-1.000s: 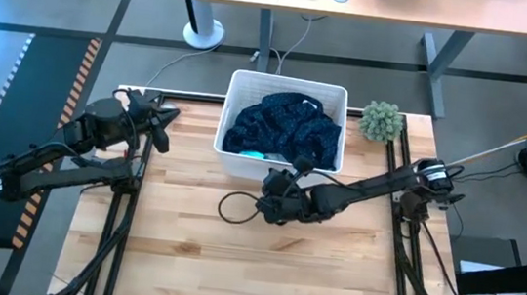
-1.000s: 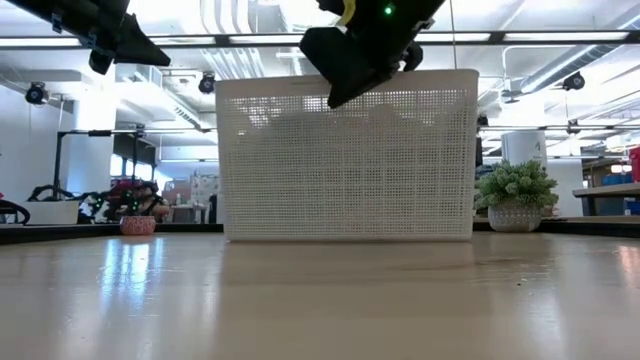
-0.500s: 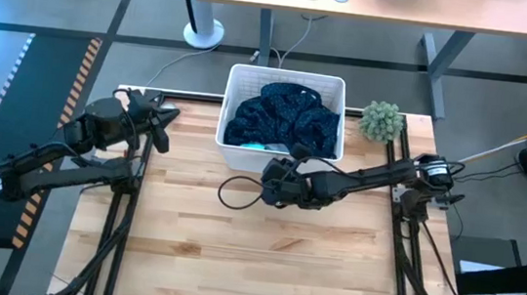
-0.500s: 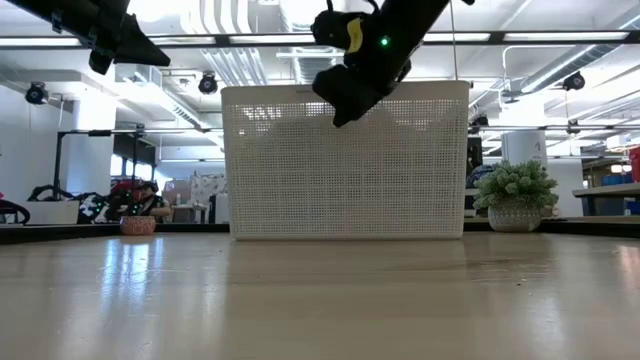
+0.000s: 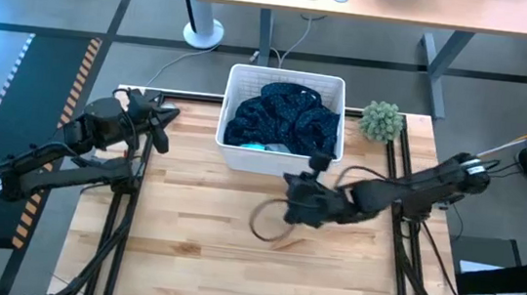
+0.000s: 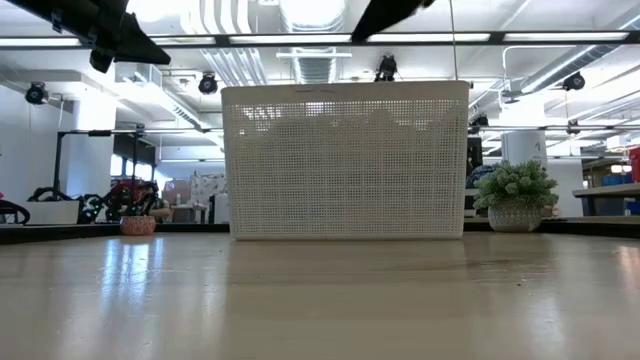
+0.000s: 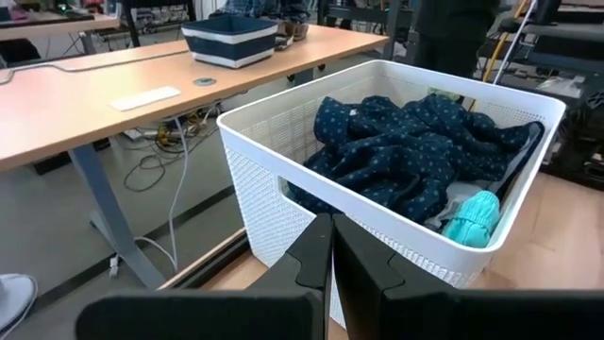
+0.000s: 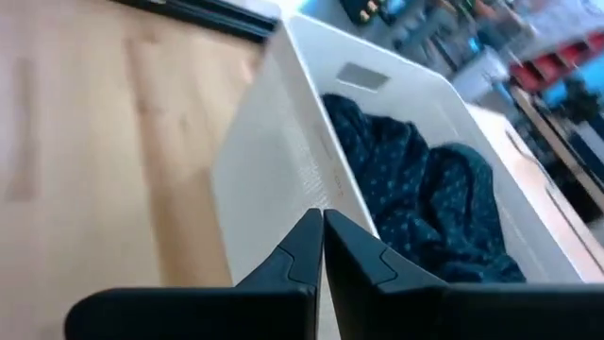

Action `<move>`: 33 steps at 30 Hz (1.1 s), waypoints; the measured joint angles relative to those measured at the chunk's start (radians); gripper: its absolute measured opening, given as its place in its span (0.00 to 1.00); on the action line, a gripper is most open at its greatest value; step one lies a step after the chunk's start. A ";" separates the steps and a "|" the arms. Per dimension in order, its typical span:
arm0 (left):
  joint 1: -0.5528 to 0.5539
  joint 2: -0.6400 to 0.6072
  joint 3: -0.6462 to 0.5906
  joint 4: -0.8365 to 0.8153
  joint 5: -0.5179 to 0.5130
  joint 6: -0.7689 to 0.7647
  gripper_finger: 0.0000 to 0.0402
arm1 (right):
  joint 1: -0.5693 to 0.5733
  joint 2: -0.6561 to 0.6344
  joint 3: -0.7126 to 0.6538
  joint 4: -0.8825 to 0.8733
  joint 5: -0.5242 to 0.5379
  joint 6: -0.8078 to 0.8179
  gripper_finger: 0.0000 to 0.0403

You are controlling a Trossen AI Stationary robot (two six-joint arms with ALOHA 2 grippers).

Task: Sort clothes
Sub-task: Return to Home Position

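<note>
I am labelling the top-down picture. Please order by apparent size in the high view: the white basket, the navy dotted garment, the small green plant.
1. White basket, largest.
2. Navy dotted garment, lying inside the basket.
3. Green plant, clearly smallest.

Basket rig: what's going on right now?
No garment is being handled at the moment. The white basket sits at the table's far edge with the navy dotted garment heaped on top and a teal piece at its side. The right gripper, shut and empty, hangs over the bare table just in front of the basket. The left gripper, also shut, waits off the table's left edge.
</note>
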 joint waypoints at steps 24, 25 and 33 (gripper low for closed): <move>-0.006 -0.165 -0.441 0.634 0.413 0.088 0.00 | -0.083 -1.300 -1.197 0.691 -0.476 -0.026 0.00; -0.009 -0.178 -0.462 0.647 0.413 0.088 0.00 | -0.086 -1.360 -1.226 0.691 -0.483 -0.025 0.00; -0.075 -0.307 -0.650 0.851 0.406 0.061 0.00 | -0.098 -1.538 -1.317 0.581 -0.521 0.026 0.00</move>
